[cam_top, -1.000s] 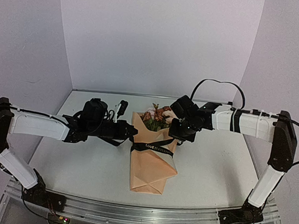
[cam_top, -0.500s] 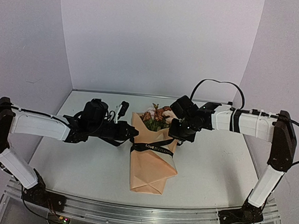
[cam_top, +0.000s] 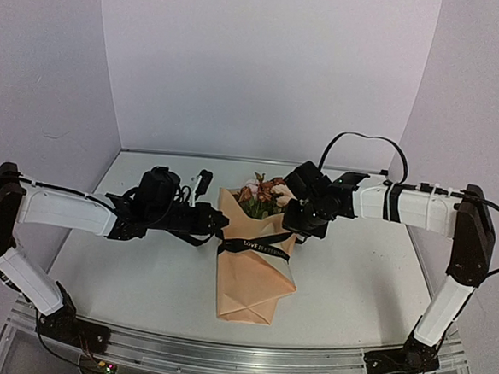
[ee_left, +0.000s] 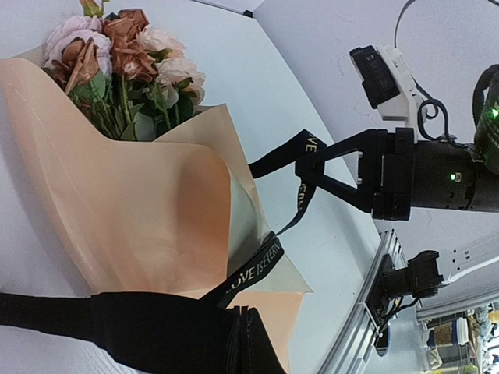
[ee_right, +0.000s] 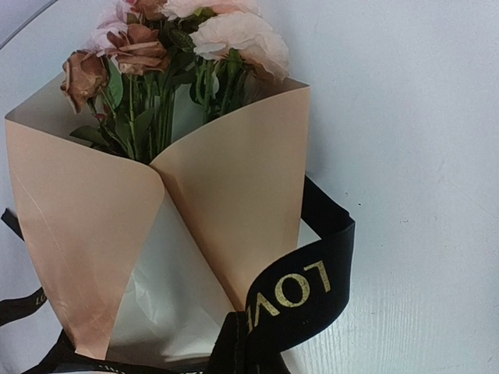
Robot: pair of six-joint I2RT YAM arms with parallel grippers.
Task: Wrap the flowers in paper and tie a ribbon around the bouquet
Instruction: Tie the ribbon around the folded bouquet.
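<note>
The bouquet lies mid-table as a tan paper (cam_top: 248, 281) cone, with the flowers (cam_top: 263, 191) poking out of its far, wide end. A black ribbon (cam_top: 256, 247) with pale lettering crosses the cone's middle. My left gripper (cam_top: 222, 226) is at the cone's left edge, shut on one ribbon end. In the left wrist view the ribbon (ee_left: 257, 269) runs straight out of the closed left gripper (ee_left: 243, 313). My right gripper (cam_top: 295, 229) is at the cone's right edge, shut on the other end. The right wrist view shows the ribbon (ee_right: 304, 288) looping from the closed right gripper (ee_right: 248, 331) around the paper (ee_right: 242, 195).
Pale walls (cam_top: 266, 68) close in the table at the back and both sides. An aluminium rail (cam_top: 237, 357) runs along the near edge between the arm bases. A black cable (cam_top: 364, 139) arches above the right arm.
</note>
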